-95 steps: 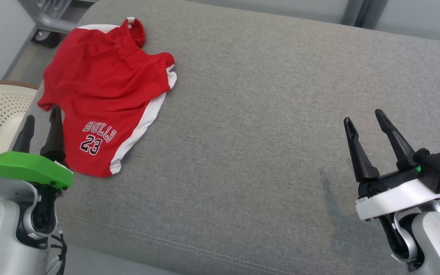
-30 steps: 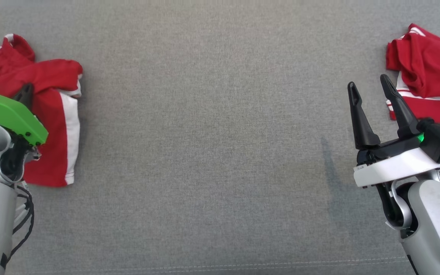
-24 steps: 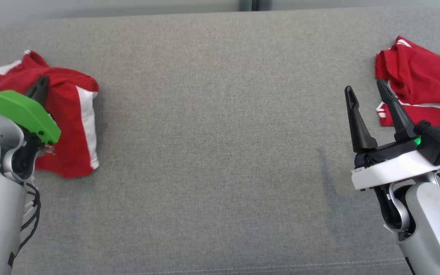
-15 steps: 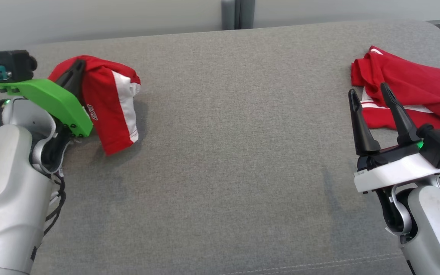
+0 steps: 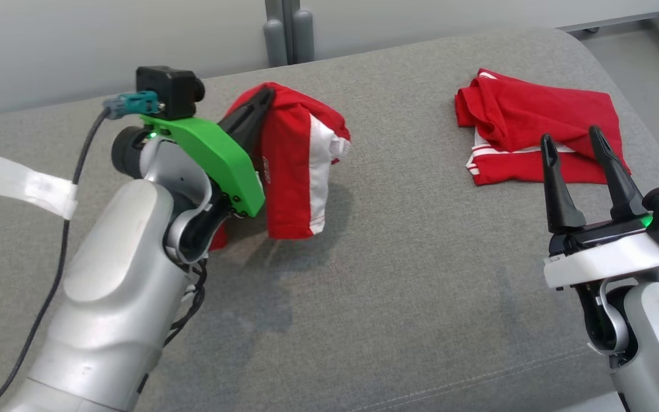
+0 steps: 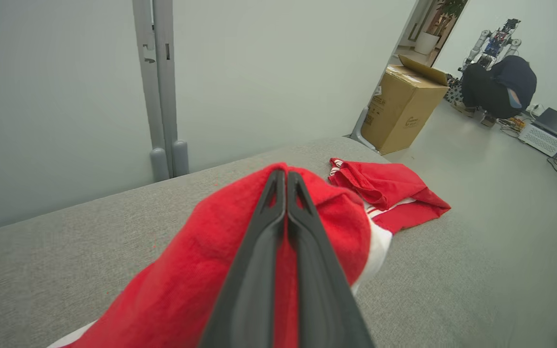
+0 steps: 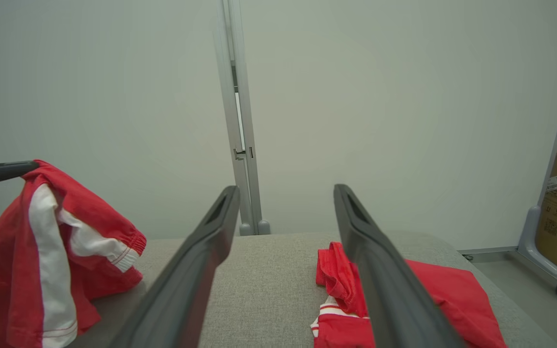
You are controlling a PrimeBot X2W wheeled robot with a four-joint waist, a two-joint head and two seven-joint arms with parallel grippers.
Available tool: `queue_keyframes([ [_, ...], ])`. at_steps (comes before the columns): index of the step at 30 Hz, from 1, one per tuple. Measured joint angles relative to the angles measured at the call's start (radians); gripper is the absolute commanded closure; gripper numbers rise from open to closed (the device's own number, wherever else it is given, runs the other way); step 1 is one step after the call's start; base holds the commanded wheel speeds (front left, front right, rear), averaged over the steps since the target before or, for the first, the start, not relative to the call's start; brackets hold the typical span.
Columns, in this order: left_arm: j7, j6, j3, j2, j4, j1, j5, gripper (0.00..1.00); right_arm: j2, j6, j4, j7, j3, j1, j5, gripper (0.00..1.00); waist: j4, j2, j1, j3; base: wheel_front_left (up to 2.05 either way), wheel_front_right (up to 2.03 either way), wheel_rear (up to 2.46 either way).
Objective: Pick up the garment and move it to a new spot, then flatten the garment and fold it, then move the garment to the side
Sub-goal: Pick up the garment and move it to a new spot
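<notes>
Spanning our working area, the grey cushion (image 5: 398, 274) is a coarse woven slab with rounded corners and a stitched seam along its near edge. Our garment (image 5: 292, 171), red shorts with a white side stripe, hangs bunched above the cushion toward its far edge, left of the middle, from our left gripper (image 5: 262, 97), whose fingers are pressed together on its top fold; a second red garment (image 5: 541, 123) lies crumpled by the far right corner. Our right gripper (image 5: 570, 135) hovers near the right edge, tapered dark fingers spread wide.

lettering on garment (image 5: 290, 171) mostly hidden (behind left pincer (image 5: 265, 97) mount), unreadable
</notes>
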Motion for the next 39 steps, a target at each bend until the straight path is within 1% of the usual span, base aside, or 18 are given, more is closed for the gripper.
queue_keyframes([
  [6, 0.007, -0.009, -0.061, -0.063, -0.008, 0.001, 0.000, 1.00, 0.001, 0.001, -0.013, 0.000, -0.004, 0.001, 0.004, 0.00, -0.049, 0.0000, 0.0000, 0.006, 0.00, 0.00, 0.00],
  [8, 0.015, -0.009, -0.085, -0.073, 0.010, 0.008, -0.005, 1.00, 0.002, 0.001, -0.013, 0.000, -0.004, 0.001, 0.007, 0.00, -0.069, 0.0000, 0.0000, 0.014, 0.00, 0.00, 0.00],
  [9, 0.019, -0.009, -0.091, -0.073, 0.024, 0.016, -0.009, 0.01, 0.002, 0.001, -0.013, 0.000, -0.005, 0.001, 0.007, 0.00, -0.075, 0.0000, 0.0000, 0.017, 0.00, 0.00, 0.00],
  [14, 0.010, -0.009, -0.086, -0.067, 0.077, 0.076, -0.048, 0.00, 0.004, 0.004, -0.016, 0.000, -0.024, 0.003, 0.007, 0.00, -0.094, 0.0000, 0.0000, 0.034, 0.00, 0.00, 0.00],
  [18, -0.008, -0.009, -0.086, -0.065, 0.082, 0.077, -0.052, 0.00, 0.002, 0.000, -0.023, 0.000, -0.054, 0.024, 0.008, 0.00, -0.087, 0.0000, 0.0000, 0.043, 0.00, 0.00, 0.00],
  [24, -0.057, -0.009, -0.077, -0.063, 0.072, 0.077, -0.052, 0.00, 0.003, 0.000, -0.024, 0.000, -0.058, 0.034, 0.009, 0.00, -0.052, 0.0000, 0.0000, 0.042, 0.00, 0.00, 0.00],
  [33, -0.121, -0.010, -0.074, -0.059, 0.035, 0.091, -0.036, 0.00, 0.003, 0.003, -0.022, 0.000, -0.069, 0.051, 0.009, 0.00, 0.018, 0.0000, 0.0000, 0.026, 0.00, 0.00, 0.00],
  [38, -0.156, -0.007, -0.054, -0.040, 0.028, 0.133, -0.031, 0.00, 0.003, 0.009, -0.016, 0.000, -0.068, 0.063, 0.009, 0.00, 0.047, 0.0000, 0.0000, 0.015, 0.00, 0.00, 0.00],
  [39, -0.165, -0.001, -0.045, -0.031, 0.026, 0.144, -0.031, 0.00, 0.003, 0.009, -0.016, 0.000, -0.068, 0.063, 0.009, 0.00, 0.053, 0.0000, 0.0000, 0.012, 0.00, 0.00, 0.00],
])
